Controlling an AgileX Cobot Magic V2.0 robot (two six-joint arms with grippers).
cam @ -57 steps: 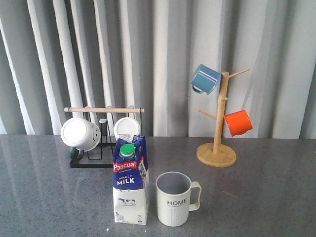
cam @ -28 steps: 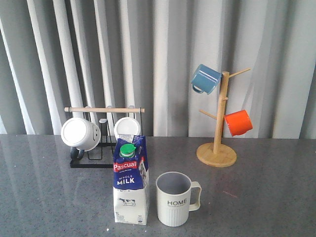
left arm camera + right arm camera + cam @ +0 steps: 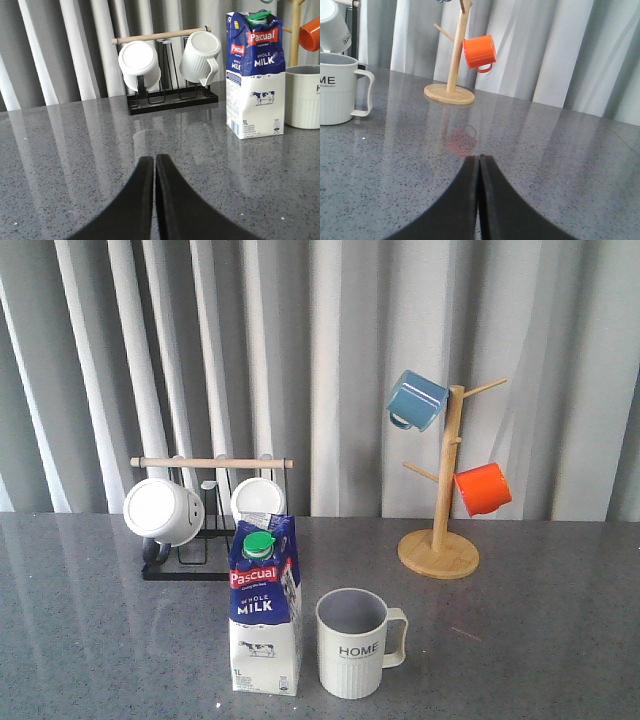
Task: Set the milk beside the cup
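Milk: the tall blue-and-white gable-top milk carton (image 3: 265, 607) with its green round cap and red "Pascual" label stands upright on the grey speckled worktop (image 3: 520, 640), ahead of the left tool (image 3: 154, 165) and off to its right side, well apart from it.
Cup: the white ribbed ceramic cup (image 3: 352, 642) lettered "HOME" stands just beside the carton, a narrow gap between them, handle turned away from it; it lies ahead of the right tool (image 3: 480, 164), off to its left side.
Left tool: its two black fingers are pressed together with nothing between them, low over the worktop.
Right tool: likewise closed on nothing, clear of both things.
Step in hand: judging by how the things lie, the placing looks done; carton and cup sit side by side and neither tool touches them.
Next move: likely nothing more than keeping both arms back, clear of the carton, which would tip easily if nudged.
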